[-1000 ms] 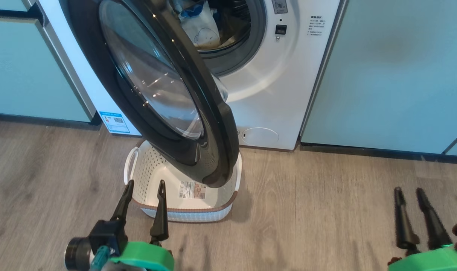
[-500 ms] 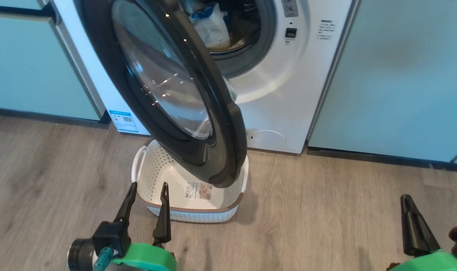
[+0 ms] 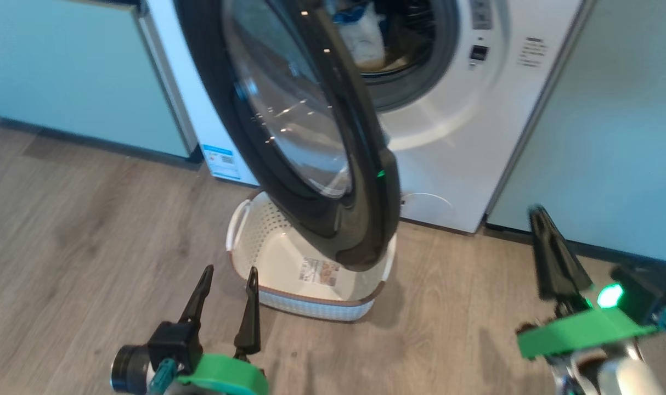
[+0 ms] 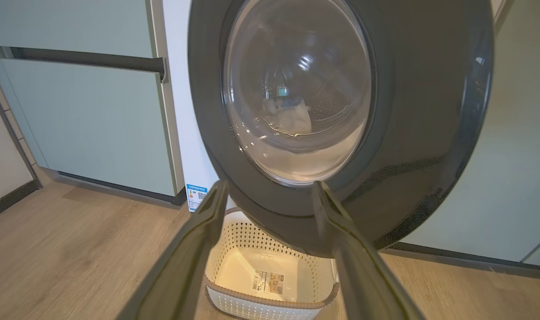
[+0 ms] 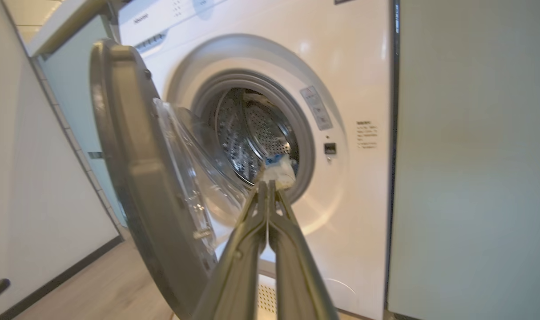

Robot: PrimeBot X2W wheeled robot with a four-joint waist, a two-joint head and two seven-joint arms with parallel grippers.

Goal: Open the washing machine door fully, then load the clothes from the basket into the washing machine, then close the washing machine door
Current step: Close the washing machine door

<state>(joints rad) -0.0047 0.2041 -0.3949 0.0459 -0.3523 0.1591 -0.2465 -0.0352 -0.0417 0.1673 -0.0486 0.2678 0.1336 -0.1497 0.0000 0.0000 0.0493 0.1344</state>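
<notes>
Dark left fingers (image 3: 197,299) stand apart by the basket (image 3: 316,311); right fingers (image 3: 555,263) together, pointing up.

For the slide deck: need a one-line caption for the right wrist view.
The washer with door open, clothes in the drum, right fingers shut and pointing at them.

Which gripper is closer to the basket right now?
Left. The left gripper hovers open by the near left corner of the basket; the right gripper, shut, is well off to the basket's right.
</notes>
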